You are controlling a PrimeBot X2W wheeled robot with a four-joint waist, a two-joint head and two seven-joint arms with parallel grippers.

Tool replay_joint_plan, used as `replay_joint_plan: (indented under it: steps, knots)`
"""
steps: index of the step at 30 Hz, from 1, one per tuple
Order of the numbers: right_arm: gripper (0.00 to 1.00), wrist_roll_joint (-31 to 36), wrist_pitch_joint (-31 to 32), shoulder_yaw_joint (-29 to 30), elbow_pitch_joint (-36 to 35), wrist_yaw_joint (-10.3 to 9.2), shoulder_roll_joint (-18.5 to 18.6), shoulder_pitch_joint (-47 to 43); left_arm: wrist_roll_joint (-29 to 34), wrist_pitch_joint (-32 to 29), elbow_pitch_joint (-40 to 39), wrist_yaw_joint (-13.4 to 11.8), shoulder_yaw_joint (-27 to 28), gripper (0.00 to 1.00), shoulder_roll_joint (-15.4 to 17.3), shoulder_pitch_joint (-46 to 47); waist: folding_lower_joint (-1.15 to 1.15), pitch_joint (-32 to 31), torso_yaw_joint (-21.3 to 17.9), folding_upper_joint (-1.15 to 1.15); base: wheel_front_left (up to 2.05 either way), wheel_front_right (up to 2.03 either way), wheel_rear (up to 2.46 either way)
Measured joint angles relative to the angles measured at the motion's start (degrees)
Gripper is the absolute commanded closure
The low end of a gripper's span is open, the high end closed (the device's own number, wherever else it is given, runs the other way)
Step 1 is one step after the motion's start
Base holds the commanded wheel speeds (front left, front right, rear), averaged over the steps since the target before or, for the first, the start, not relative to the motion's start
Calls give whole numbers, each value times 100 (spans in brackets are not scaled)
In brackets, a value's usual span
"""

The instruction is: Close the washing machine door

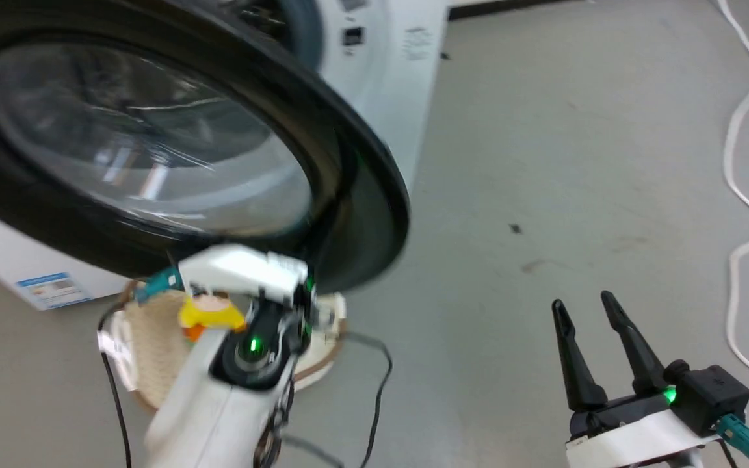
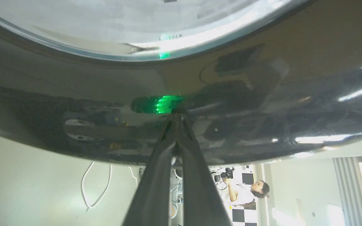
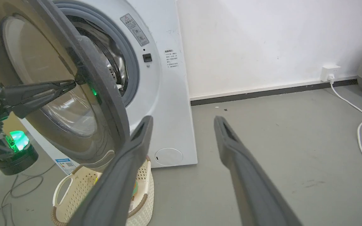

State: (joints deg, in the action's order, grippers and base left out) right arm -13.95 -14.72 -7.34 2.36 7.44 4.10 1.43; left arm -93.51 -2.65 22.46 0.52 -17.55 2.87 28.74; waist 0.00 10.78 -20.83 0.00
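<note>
Roughly halfway: door point(image 1: 153, 143) ajar, clear gap to washing machine point(image 3: 165, 103), latching left. Left gripper point(image 2: 177, 114) fingers pinched together, tips touching door's black rim. Right gripper point(image 1: 582, 300) fingers spread, empty, well apart from door.

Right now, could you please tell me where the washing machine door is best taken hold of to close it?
Use the broad black rim of the washing machine door, near its free edge, coming from the outer face. The bulging glass gives nothing to pinch, but the rim is wide and smooth. Shut fingers pressing it toward the washing machine should do, where the left gripper sits.
</note>
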Motion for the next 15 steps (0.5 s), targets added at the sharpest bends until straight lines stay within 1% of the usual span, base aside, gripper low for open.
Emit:
replay_joint_plan:
  steps: [3, 6, 12, 15]
  knots:
    - [0, -23, -1, -22, 8, 0, -23, 2, -102, 342, 409, 69, -58, 100, -12, 469, 0, 89, -181, 0, 0, 0, 0]
    - [0, -23, -1, -9, 0, 0, -31, 2, -185, 544, 795, 158, -168, 100, -14, 799, 0, 140, -222, 0, 0, 0, 0]
    - [0, -15, -1, 19, -46, 0, -55, -1, -238, 376, 1163, 420, -649, 100, -18, 890, 0, 68, 4, 0, 0, 0, 0]
    - [0, -2, -1, 75, -73, 0, -56, -3, 7, 318, 1152, 526, -948, 100, 10, 810, 0, 4, 201, 0, 0, 0, 0]
